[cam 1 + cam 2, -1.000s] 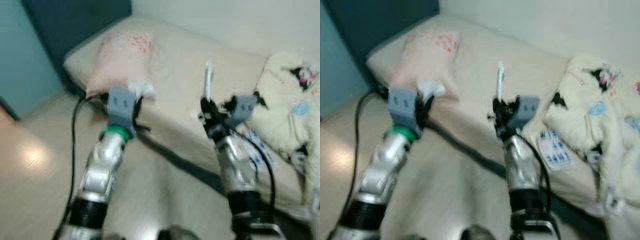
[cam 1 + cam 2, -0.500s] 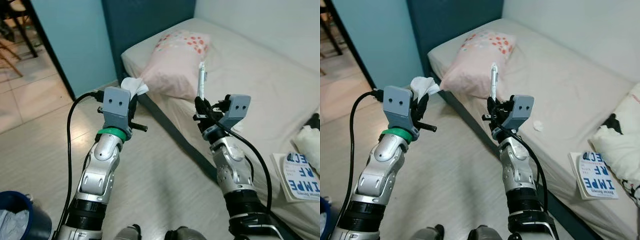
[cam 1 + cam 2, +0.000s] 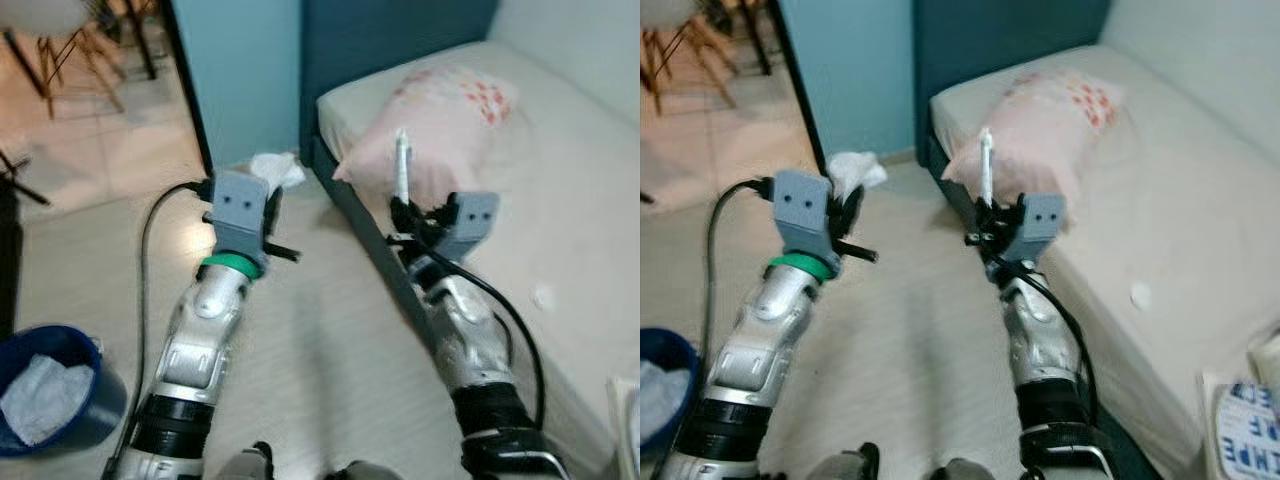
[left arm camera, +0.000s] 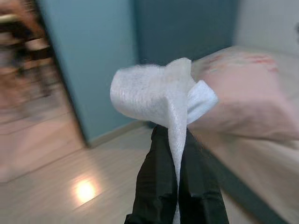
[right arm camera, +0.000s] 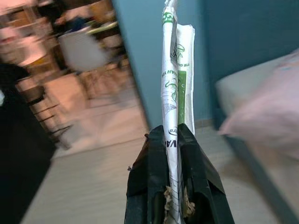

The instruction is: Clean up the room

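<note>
My left gripper [image 3: 268,200] is raised in front of me and shut on a crumpled white tissue [image 3: 276,170], whose folded wad [image 4: 161,95] sticks out above the black fingers [image 4: 156,186]. My right gripper [image 3: 400,215] is held up at the same height, shut on a flat white and green paper wrapper [image 5: 172,70] that stands upright [image 3: 402,165] between its fingers [image 5: 145,186]. Both arms hover over the pale floor beside the bed. A blue bin [image 3: 45,385] with white waste in it stands on the floor at the lower left.
A bed [image 3: 580,190] with a pink patterned pillow [image 3: 440,125] fills the right side; its dark frame edge [image 3: 375,255] runs just beside my right arm. A blue wall [image 3: 240,70] is ahead, with an open doorway and chair legs [image 3: 90,60] to the left. A booklet [image 3: 1248,430] lies at the lower right.
The camera has swung left: the bed slid to the right, the doorway and the blue bin came further into view. Both grippers keep their hold at the same height.
</note>
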Robot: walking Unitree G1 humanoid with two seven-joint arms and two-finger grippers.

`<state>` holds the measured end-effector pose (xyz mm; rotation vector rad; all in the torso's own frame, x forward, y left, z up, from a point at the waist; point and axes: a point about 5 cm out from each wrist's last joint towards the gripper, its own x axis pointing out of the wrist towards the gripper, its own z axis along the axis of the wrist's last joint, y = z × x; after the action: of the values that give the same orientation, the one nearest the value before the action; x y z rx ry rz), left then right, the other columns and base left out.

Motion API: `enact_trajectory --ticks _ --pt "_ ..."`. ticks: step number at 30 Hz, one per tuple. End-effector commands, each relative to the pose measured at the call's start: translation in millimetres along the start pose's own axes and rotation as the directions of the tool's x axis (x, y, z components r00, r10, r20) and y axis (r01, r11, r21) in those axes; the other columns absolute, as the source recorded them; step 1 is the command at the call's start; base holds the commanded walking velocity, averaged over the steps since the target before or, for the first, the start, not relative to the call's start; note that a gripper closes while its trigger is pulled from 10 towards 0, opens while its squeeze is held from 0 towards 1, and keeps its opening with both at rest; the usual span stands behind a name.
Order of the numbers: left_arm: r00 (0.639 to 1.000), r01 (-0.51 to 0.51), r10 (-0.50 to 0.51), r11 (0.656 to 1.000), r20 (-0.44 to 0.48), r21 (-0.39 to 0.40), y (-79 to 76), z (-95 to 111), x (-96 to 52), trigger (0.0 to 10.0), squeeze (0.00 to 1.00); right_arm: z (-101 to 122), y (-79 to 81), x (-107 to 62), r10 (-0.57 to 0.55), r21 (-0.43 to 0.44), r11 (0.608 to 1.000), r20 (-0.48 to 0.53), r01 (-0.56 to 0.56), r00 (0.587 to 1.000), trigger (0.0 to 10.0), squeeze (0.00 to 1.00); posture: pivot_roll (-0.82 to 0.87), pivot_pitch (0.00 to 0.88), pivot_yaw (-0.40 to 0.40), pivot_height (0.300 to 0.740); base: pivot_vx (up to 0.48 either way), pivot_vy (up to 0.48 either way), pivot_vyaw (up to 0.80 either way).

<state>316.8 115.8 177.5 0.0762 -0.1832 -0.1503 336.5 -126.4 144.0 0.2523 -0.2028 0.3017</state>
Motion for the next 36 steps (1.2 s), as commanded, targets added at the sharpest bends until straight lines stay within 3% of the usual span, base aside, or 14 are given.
enact_trajectory --ticks 1,10,14,29,36 --pt "1.000 0.002 -0.002 1.000 -0.022 0.003 -1.7 -5.7 -1.5 10.0 0.00 -4.3 -2.0 -3.4 -0.004 -0.005 1.000 -0.017 0.004 1.000 10.0 0.00 -0.03 0.001 -0.002 0.740 0.000 0.000 0.72" --pt "1.000 -0.002 0.002 1.000 -0.020 0.007 -0.7 -5.6 -1.4 10.0 0.00 -5.1 4.7 -3.4 0.039 -0.029 0.999 -0.021 -0.039 0.999 10.0 0.00 -0.02 0.001 -0.002 0.740 0.083 0.000 0.72" --pt "1.000 -0.002 0.002 1.000 -0.020 0.013 -0.7 -5.9 -1.4 10.0 0.00 -6.7 8.6 -3.4 0.055 -0.073 0.996 -0.031 -0.057 0.998 10.0 0.00 -0.02 0.002 -0.002 0.740 0.480 0.000 0.65" --pt "1.000 -0.006 0.006 1.000 -0.024 0.016 0.4 -6.3 -0.9 10.0 0.00 -5.7 6.1 -3.6 0.039 -0.084 0.996 -0.018 -0.041 0.999 10.0 0.00 -0.02 0.003 0.000 0.740 0.480 0.000 0.00" --pt "1.000 -0.005 0.005 1.000 -0.022 0.018 0.0 -6.4 -0.9 10.0 0.00 -6.0 6.2 -3.7 0.044 -0.097 0.994 -0.018 -0.046 0.999 10.0 0.00 -0.02 0.001 -0.001 0.740 0.480 0.000 0.76"
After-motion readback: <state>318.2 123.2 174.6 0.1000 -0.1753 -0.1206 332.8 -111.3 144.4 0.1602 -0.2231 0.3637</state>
